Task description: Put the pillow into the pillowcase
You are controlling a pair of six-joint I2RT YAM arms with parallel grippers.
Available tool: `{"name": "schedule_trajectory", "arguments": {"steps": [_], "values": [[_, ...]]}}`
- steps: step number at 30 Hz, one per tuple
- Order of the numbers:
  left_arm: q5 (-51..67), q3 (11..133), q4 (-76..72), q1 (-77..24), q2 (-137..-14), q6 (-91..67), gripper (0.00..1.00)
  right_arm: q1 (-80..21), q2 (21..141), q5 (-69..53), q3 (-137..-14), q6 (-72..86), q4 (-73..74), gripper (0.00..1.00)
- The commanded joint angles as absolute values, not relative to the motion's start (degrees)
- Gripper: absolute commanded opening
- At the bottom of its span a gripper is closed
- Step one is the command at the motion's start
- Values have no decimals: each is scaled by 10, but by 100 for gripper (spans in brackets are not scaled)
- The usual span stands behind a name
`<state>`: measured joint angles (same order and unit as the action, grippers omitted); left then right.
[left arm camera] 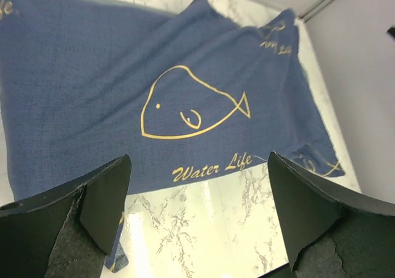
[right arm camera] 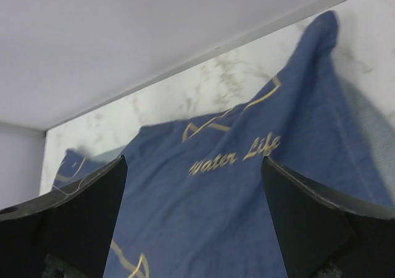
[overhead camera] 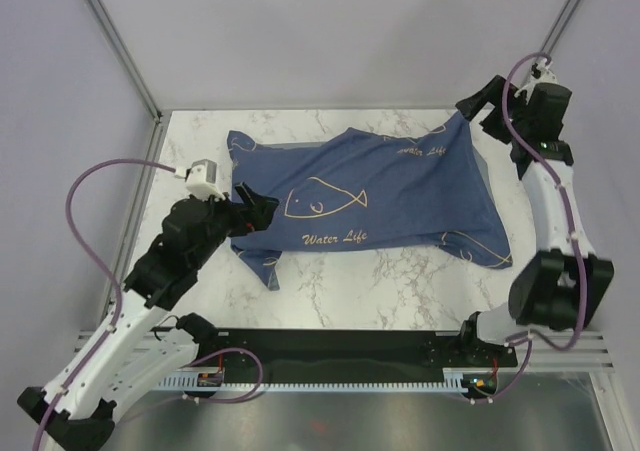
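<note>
Top external view: the pillowcase point(overhead camera: 360, 196) is being supported by the surface point(overhead camera: 400, 281), the pillow unseen, presumably enclosed, so the left claw point(overhead camera: 257, 212) and right claw point(overhead camera: 481, 110) are being held open, empty, at its ends.

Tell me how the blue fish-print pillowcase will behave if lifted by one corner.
Probably floppy: the pillowcase lies in soft folds on the table, so a lifted corner would likely sag. Its woven cloth looks matte, so probably not slippery. It looks puffed up, so it may weigh more than bare cloth.
</note>
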<state>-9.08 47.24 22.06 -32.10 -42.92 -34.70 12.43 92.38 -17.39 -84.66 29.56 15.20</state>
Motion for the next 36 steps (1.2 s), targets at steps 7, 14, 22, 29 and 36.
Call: {"name": "schedule_trajectory", "arguments": {"steps": [7, 14, 22, 29, 36], "values": [[-140, 424, 300, -318, -226, -349, 100, 128, 528, -269, -562, 283, 106, 98], [-128, 361, 301, -318, -75, -344, 100, 124, 342, -231, -420, 300, 149, 98], [-154, 315, 304, -320, 23, -363, 100, 123, 304, -240, -374, 295, 157, 98], [-154, 318, 309, -320, 16, -365, 100, 124, 309, -225, -378, 274, 175, 98], [-154, 319, 308, -320, 16, -364, 100, 124, 319, -211, -388, 268, 181, 98]]}}
